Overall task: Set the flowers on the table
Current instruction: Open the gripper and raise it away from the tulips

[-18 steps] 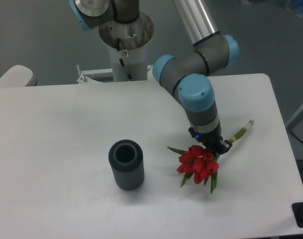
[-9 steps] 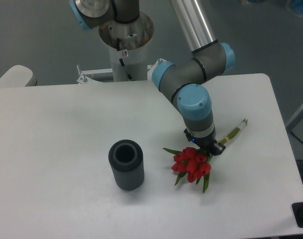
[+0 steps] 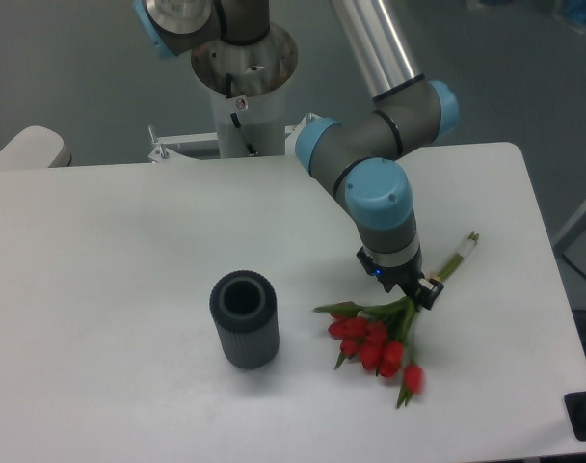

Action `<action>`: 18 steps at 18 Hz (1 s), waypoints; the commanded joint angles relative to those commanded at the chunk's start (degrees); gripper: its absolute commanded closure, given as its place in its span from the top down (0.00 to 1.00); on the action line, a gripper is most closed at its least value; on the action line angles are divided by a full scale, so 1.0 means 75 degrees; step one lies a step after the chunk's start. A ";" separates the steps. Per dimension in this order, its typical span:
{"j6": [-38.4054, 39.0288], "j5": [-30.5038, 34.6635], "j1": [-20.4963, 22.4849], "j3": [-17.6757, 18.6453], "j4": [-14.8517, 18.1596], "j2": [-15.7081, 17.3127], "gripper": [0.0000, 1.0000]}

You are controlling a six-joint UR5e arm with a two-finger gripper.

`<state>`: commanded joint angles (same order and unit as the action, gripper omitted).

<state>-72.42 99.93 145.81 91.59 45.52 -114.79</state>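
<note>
The flowers (image 3: 375, 340) lie across the white table (image 3: 110, 241), a little to the 4 o'clock side of its middle. The red buds fan out toward 7 o'clock, one bud at the lower edge of the bunch looking blurred, and green leaves spread to either side. The long stems run up toward 1 o'clock, with their pale cut ends showing beyond the arm.

The gripper (image 3: 415, 289) sits low over the stems, just above the point where they meet the buds. Its fingers are dark and small in this view, and whether they grip the stems or stand apart from them cannot be told.

A dark grey ribbed vase (image 3: 243, 318) stands upright at about 9 o'clock from the bunch, near it but not touching, its open mouth facing up. The arm (image 3: 380, 193), grey with blue joint caps, reaches down from 12 o'clock.
</note>
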 joint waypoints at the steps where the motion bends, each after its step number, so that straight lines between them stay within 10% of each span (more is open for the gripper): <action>1: 0.0058 0.0000 0.0000 -0.0106 0.0012 0.0012 1.00; 9: 0.0176 -0.1440 0.0023 -0.0867 0.0059 0.0059 1.00; 18: -0.1543 -0.2013 0.0842 -0.2427 0.2121 -0.0070 1.00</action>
<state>-84.00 84.83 152.13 73.39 61.43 -115.31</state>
